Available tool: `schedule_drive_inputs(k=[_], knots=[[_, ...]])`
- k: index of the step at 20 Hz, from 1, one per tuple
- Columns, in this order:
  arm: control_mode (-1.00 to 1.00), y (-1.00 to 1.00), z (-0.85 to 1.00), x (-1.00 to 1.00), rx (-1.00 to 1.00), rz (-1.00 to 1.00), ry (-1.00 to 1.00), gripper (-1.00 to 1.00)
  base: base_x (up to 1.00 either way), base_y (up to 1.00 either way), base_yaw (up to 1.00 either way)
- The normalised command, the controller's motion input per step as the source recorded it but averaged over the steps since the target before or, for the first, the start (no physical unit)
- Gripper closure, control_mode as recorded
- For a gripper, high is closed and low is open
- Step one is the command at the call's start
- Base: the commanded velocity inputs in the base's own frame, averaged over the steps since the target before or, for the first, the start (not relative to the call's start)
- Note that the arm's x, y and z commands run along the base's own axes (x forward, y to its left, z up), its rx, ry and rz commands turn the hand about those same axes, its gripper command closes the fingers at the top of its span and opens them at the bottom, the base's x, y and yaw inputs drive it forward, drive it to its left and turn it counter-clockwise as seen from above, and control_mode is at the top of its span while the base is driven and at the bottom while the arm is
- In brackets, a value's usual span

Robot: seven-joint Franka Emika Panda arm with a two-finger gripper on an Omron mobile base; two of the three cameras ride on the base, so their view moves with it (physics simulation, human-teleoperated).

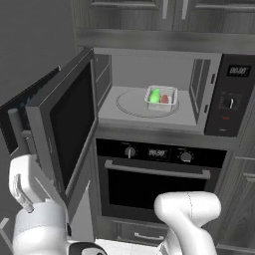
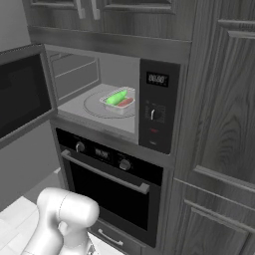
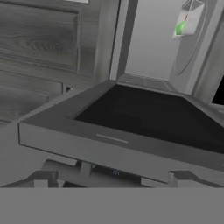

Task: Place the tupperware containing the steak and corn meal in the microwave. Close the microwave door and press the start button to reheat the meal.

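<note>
The tupperware (image 1: 161,97) sits inside the microwave (image 1: 164,64) on the round turntable (image 1: 130,104), with the steak and corn meal (image 1: 159,96) visible through its walls as a green lump and a red lump. Placement therefore appears complete, and the step in hand is judged to be closing the microwave door (image 1: 67,119).

The door stands swung out wide to the left, its vertical bar handle (image 1: 16,130) on the outer face. The gripper (image 3: 111,186) is positioned just behind the door's outer edge, its jaws spread wide and holding nothing.

To close the door well, the arm should contact the outer face near the free edge, away from the hinge. It should then push along the door's arc until the door seats. The tub sits well inside the cavity and should not obstruct closure. The start control on the black side panel (image 2: 157,107) follows; which control it is cannot be told.
</note>
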Motion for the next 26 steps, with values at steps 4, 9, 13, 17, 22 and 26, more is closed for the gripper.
schedule_drive_inputs(k=[4, 9, 13, 17, 22, 26], knots=[[-1.00, 0.23, -0.24, 0.20, 0.12, 0.00, -0.05, -1.00, 0.00, 0.00, 0.00], [-1.00, 0.26, -0.27, 0.24, 0.11, 0.00, -0.05, -1.00, 0.00, 0.00, 0.00], [-1.00, 0.27, -0.26, 0.27, 0.11, 0.00, -0.05, -1.00, 0.00, 0.00, 0.00], [-1.00, 0.25, -0.22, 0.26, 0.11, 0.00, -0.06, -1.00, 0.00, 0.00, 0.00], [-1.00, 0.09, -0.09, 0.13, 0.09, -0.03, -0.02, -1.00, 0.00, 0.00, 0.00], [-1.00, 0.00, 0.00, 0.05, 0.02, -0.13, 0.00, -1.00, 0.00, 0.00, 0.00]])
